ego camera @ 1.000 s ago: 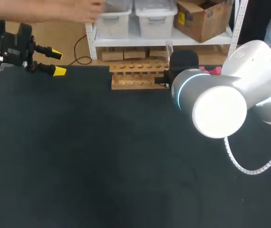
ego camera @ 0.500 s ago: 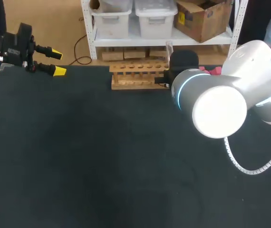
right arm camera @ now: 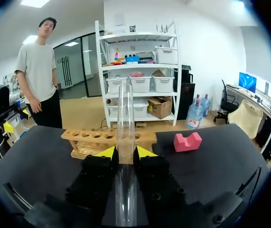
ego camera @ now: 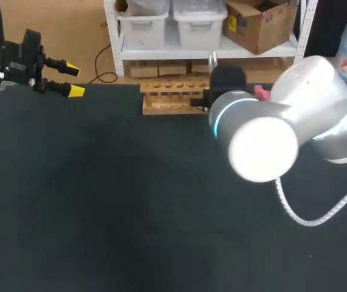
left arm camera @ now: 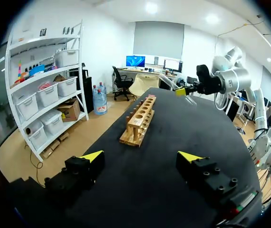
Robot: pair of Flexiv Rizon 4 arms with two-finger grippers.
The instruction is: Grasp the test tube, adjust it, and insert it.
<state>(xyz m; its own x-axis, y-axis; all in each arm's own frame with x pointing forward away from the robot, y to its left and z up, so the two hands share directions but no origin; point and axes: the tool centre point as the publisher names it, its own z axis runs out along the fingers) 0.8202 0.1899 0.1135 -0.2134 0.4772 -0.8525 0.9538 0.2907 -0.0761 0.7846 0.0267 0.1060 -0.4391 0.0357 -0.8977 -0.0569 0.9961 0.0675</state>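
Glass test tube (right arm camera: 125, 118) clenched between my right jaws, long axis slanted. Wooden rack (right arm camera: 97, 138) sits just ahead at 12 o'clock, hole row stretching toward 10, so insertion falls to this arm. Left jaws released, well apart

rack (ego camera: 170, 97) sits at far edge of table (ego camera: 100, 194), about mid-width. left gripper (ego camera: 73, 78) over far left corner, left of rack and well apart from it. right gripper (right arm camera: 125, 152) near rack's right end, rack ahead of it. test tube (right arm camera: 125, 109) tilted between its fingers, both touching. block (right arm camera: 187, 141) on table right of rack, near it.
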